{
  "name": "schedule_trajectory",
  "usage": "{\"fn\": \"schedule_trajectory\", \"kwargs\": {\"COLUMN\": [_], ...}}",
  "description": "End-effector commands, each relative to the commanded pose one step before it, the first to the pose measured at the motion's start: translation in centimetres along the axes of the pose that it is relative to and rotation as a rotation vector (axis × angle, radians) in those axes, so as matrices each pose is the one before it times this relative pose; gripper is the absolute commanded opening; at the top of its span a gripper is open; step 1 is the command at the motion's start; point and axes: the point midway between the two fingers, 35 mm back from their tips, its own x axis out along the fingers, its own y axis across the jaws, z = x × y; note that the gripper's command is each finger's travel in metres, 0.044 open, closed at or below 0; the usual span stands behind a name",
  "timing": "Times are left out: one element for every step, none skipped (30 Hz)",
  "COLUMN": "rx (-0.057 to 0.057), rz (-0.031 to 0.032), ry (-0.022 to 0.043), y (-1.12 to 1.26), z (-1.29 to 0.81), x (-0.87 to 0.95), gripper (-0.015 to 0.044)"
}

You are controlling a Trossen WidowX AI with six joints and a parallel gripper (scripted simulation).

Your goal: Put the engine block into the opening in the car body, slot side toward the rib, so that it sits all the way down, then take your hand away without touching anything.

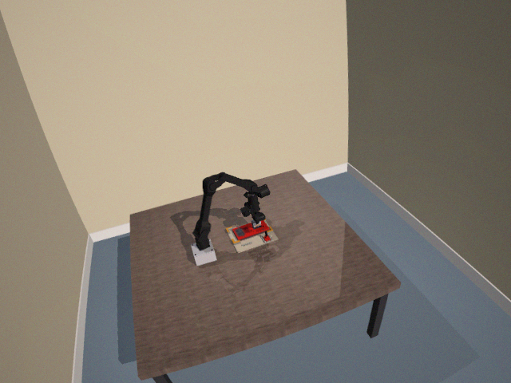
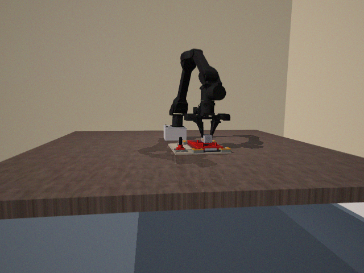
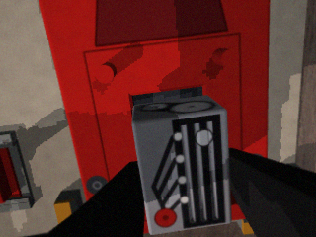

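Black parallel-jaw gripper (image 2: 206, 132) pinching the grey box-shaped engine block (image 3: 180, 165), one black finger (image 3: 106, 204) on each side of it. Block fills centre-bottom of the wrist view, held over the flat red car body (image 3: 163, 74); exterior view puts it low at the body, seating depth unclear. Body sits on a beige base plate (image 1: 247, 247) mid-frame on the dark wood table (image 1: 288, 288). Small red-and-black upright fixture (image 2: 180, 145) on the plate's left end in the exterior view.

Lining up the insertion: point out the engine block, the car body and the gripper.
engine block (image 3: 183, 168), wrist view, its striped front face.
car body (image 3: 163, 64), wrist view, red top panel.
gripper (image 2: 206, 133), exterior view, between the fingertips, shut on the block.
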Motion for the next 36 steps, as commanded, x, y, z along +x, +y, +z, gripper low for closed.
{"fn": "schedule_trajectory", "kwargs": {"rx": [-0.0036, 0.001, 0.001, 0.001, 0.001, 0.001, 0.001, 0.001, 0.001, 0.001, 0.001, 0.001, 0.0009, 0.0007, 0.0004, 0.0002, 0.0, -0.0002, -0.0002, -0.0003, -0.0003, -0.0003, -0.0003, -0.0003, -0.0003, -0.0003, -0.0003, -0.0002, -0.0002, -0.0002, -0.0002, -0.0002, -0.0002, -0.0002, -0.0002, -0.0002], "rz": [-0.00084, 0.0, 0.0, 0.0, 0.0, 0.0, 0.0, 0.0, 0.0, 0.0, 0.0, 0.0, 0.0, 0.0, 0.0, 0.0, 0.0, 0.0, 0.0, 0.0, 0.0, 0.0, 0.0, 0.0, 0.0, 0.0, 0.0, 0.0, 0.0, 0.0, 0.0, 0.0, 0.0, 0.0, 0.0, 0.0], "ry": [0.00132, 0.0, 0.0, 0.0, 0.0, 0.0, 0.0, 0.0, 0.0, 0.0, 0.0, 0.0, 0.0, 0.0, 0.0, 0.0, 0.0, 0.0, 0.0, 0.0, 0.0, 0.0, 0.0, 0.0, 0.0, 0.0, 0.0, 0.0, 0.0, 0.0, 0.0, 0.0, 0.0, 0.0, 0.0, 0.0], "y": [-0.022, 0.0, 0.0, 0.0, 0.0, 0.0, 0.0, 0.0, 0.0, 0.0, 0.0, 0.0, 0.0, 0.0, 0.0, -0.001, 0.0, 0.0, 0.0, 0.0, 0.0, 0.0, 0.0, 0.0, -0.003, -0.001, 0.0, 0.0, 0.0, 0.0, 0.0, 0.0, 0.0, 0.0, 0.0, 0.0], "z": [-0.019, 0.0, 0.0, 0.0, 0.0, 0.0, 0.0, 0.0, 0.0, -0.001, 0.0, 0.0, 0.0, 0.0, 0.0, 0.0, 0.0, 0.0, 0.0, 0.0, 0.0, 0.0, 0.0, 0.0, 0.0, 0.0, 0.0, 0.0, 0.0, 0.0, 0.0, 0.0, 0.0, 0.0, 0.0, 0.0], "x": [0.115, 0.023, 0.023, 0.023, 0.023, 0.023, 0.023, 0.023, 0.023, 0.023, 0.023, 0.023, 0.024, 0.023, 0.023, 0.023, 0.023, 0.023, 0.023, 0.023, 0.023, 0.023, 0.023, 0.023, 0.023, 0.023, 0.023, 0.023, 0.023, 0.023, 0.023, 0.023, 0.023, 0.023, 0.023, 0.023], "gripper": [0.0159, 0.0159, 0.0159, 0.0159, 0.0159, 0.0159, 0.0159, 0.0159, 0.0159, 0.0159, 0.0159, 0.0159, 0.0159, 0.0159, 0.0159, 0.0159, 0.0159, 0.0159, 0.0159, 0.0159, 0.0159, 0.0159, 0.0159, 0.0159, 0.0159, 0.0159, 0.0159, 0.0159, 0.0159, 0.0159, 0.0159, 0.0159, 0.0159, 0.0159, 0.0159, 0.0159]}}
